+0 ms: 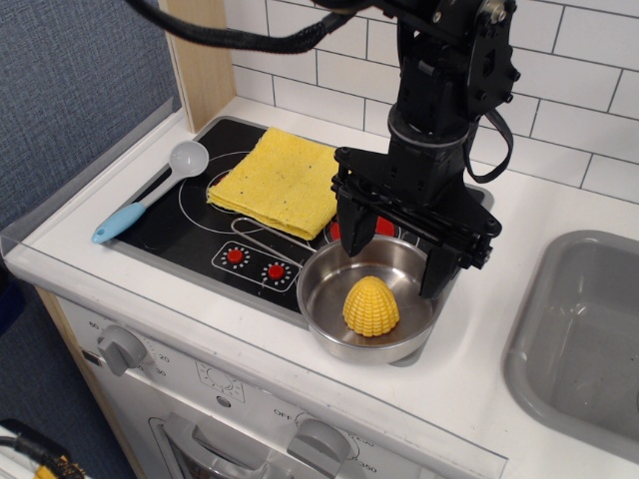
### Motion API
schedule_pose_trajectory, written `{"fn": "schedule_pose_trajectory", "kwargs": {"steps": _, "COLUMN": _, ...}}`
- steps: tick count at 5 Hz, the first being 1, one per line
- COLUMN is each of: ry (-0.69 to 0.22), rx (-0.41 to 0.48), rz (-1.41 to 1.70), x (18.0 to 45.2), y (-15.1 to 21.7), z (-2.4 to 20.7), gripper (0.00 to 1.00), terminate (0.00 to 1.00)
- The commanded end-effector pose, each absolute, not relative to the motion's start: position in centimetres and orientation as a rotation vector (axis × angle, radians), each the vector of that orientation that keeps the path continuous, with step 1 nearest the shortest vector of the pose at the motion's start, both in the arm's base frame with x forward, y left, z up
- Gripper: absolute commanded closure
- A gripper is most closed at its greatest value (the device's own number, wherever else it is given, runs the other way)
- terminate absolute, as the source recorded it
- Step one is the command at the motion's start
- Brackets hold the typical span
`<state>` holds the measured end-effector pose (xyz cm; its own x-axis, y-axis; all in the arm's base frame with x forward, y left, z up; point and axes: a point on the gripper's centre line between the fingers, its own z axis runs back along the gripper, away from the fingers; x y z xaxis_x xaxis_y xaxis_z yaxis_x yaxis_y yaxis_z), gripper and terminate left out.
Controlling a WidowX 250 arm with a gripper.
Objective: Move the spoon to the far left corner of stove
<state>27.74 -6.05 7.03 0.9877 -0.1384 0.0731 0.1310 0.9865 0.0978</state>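
Note:
The spoon (150, 192), with a light blue handle and whitish round bowl, lies on the left part of the black stove (170, 232), its bowl toward the back. My gripper (397, 249) hangs open and empty over the right side of the stove, just above a steel bowl (329, 289), well to the right of the spoon. One finger stands above the bowl's back left rim, the other above its right rim.
A yellow folded cloth (278, 182) lies on the stove's back middle. The steel bowl holds a yellow toy corn (370, 306). A grey sink (584, 339) is at the right. A tiled wall stands behind, a wooden post at back left.

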Motion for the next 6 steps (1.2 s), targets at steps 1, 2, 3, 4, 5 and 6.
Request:
{"fn": "schedule_pose_trajectory", "kwargs": {"steps": 1, "ry": -0.08, "rx": 0.093, "rz": -0.135, "x": 27.7, "y": -6.1, "z": 7.0, "gripper": 0.0, "terminate": 0.0}}
{"fn": "schedule_pose_trajectory", "kwargs": {"steps": 2, "ry": -0.109, "rx": 0.069, "rz": -0.11, "x": 28.5, "y": -5.0, "z": 8.6, "gripper": 0.0, "terminate": 0.0}}
{"fn": "schedule_pose_trajectory", "kwargs": {"steps": 3, "ry": -0.162, "rx": 0.04, "rz": -0.036, "x": 29.3, "y": -2.3, "z": 10.5, "gripper": 0.0, "terminate": 0.0}}
{"fn": "schedule_pose_trajectory", "kwargs": {"steps": 4, "ry": -0.207, "rx": 0.049, "rz": 0.035, "x": 28.8, "y": 2.8, "z": 12.4, "gripper": 0.0, "terminate": 0.0}}
{"fn": "schedule_pose_trajectory", "kwargs": {"steps": 5, "ry": -0.215, "rx": 0.072, "rz": 0.092, "x": 27.5, "y": 7.7, "z": 12.2, "gripper": 0.0, "terminate": 0.0}}
{"fn": "schedule_pose_trajectory", "kwargs": {"steps": 6, "ry": -0.212, "rx": 0.027, "rz": 0.166, "x": 25.3, "y": 12.7, "z": 10.9, "gripper": 0.0, "terminate": 0.0}}
